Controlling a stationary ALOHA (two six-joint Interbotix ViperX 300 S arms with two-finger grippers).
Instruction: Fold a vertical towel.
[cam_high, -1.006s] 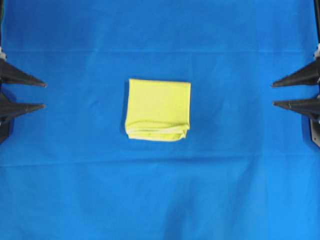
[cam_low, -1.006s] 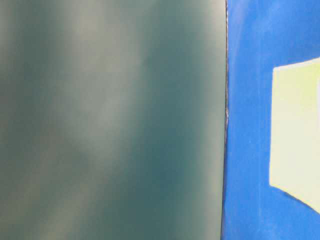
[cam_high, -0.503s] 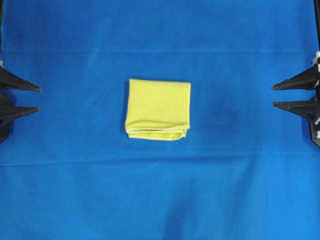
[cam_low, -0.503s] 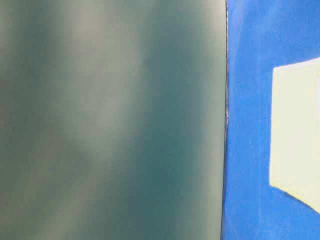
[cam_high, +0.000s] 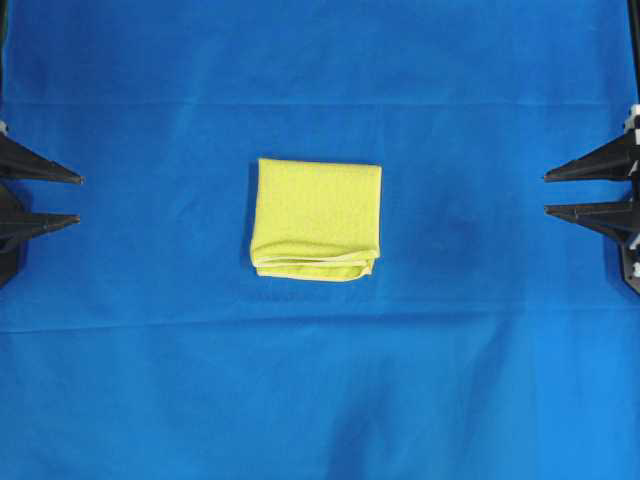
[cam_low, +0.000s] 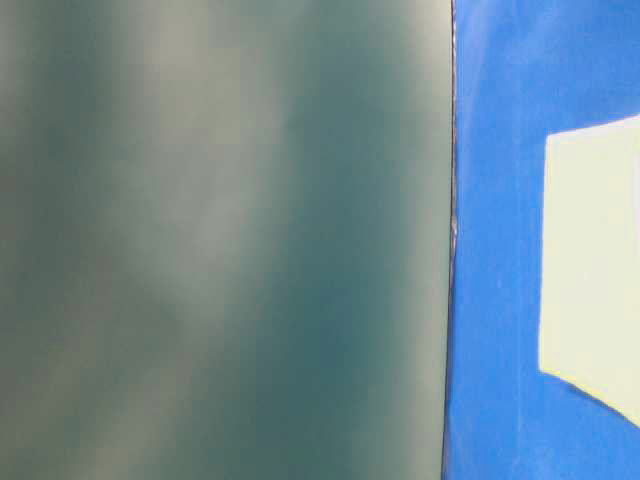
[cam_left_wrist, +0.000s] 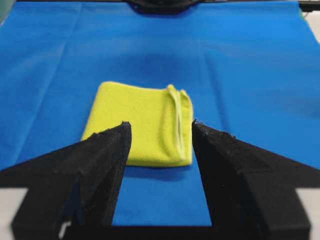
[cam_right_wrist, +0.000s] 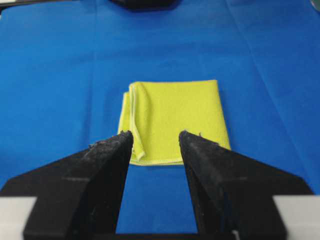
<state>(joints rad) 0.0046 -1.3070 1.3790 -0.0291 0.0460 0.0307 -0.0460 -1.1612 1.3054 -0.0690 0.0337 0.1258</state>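
The towel (cam_high: 316, 218) lies folded into a small square of several layers at the middle of the blue cloth, its pale hemmed edges stacked along the near side. It also shows in the left wrist view (cam_left_wrist: 141, 124), the right wrist view (cam_right_wrist: 175, 119) and at the right edge of the table-level view (cam_low: 592, 265). My left gripper (cam_high: 78, 199) is open and empty at the far left edge, well away from the towel; it shows in its wrist view (cam_left_wrist: 161, 126). My right gripper (cam_high: 546, 190) is open and empty at the far right edge; it shows in its wrist view (cam_right_wrist: 155, 135).
A large blue cloth (cam_high: 320, 380) covers the whole table, with faint creases. A blurred grey-green surface (cam_low: 220, 240) fills the left of the table-level view.
My left gripper has drawn back slightly toward the left edge since one second ago. The towel has not moved; the right gripper has come down a little.
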